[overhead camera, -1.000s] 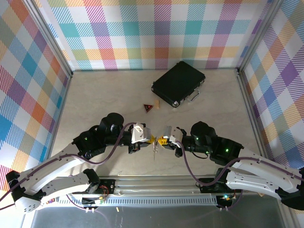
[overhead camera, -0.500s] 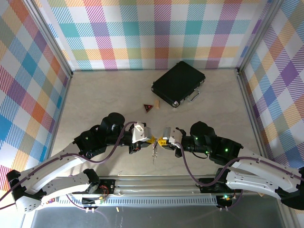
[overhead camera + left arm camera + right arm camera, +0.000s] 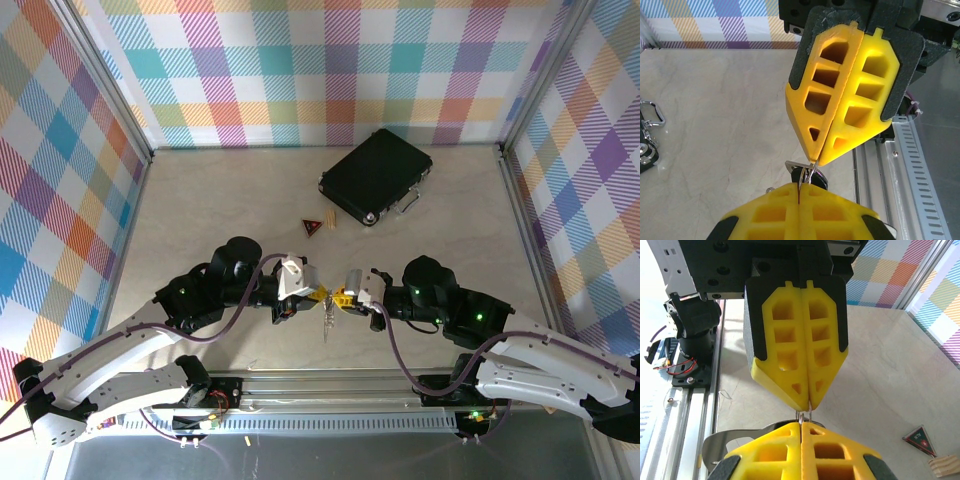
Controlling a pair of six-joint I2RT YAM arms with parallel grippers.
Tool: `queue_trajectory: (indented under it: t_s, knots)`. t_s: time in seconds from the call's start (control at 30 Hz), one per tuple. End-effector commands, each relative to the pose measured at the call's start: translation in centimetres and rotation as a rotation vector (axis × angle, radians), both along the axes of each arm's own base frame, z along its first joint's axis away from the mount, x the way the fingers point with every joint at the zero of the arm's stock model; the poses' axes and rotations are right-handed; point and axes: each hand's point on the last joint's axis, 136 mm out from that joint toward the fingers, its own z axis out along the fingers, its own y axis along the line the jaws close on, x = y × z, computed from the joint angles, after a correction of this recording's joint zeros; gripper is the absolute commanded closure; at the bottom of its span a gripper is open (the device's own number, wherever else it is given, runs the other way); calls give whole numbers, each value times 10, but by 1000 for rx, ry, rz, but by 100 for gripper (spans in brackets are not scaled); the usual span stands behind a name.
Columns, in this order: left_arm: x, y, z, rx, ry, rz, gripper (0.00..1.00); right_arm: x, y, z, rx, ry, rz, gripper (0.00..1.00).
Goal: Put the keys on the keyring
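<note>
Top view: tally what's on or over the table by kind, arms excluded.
Black case: 1
Red-and-black triangular tag: 1
Small wooden block: 1
Keyring with keys, one held bundle, keys too small to count: 1
Total: 4

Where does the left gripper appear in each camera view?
Top external: left gripper sits below centre, facing the right gripper.
Left wrist: bottom edge, centre, shut.
Right wrist: upper centre, pointing down, shut.
Shared landmark: the metal rail along the near side.
</note>
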Motion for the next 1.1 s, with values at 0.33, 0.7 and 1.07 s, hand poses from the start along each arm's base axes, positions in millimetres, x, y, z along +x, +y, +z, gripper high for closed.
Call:
queue_trajectory:
  t_s: [0.33, 0.7, 1.07]
  knots:
    - [-5, -1, 41, -153, -47, -14, 100, -9, 5, 6, 36, -47, 64, 100]
    - [-3, 1, 43, -171, -55, -2, 100, -11, 2, 11, 65, -56, 66, 90]
    - [-7, 4, 61, -338, -97, 4, 100, -10, -9, 39, 141, -1, 6, 62]
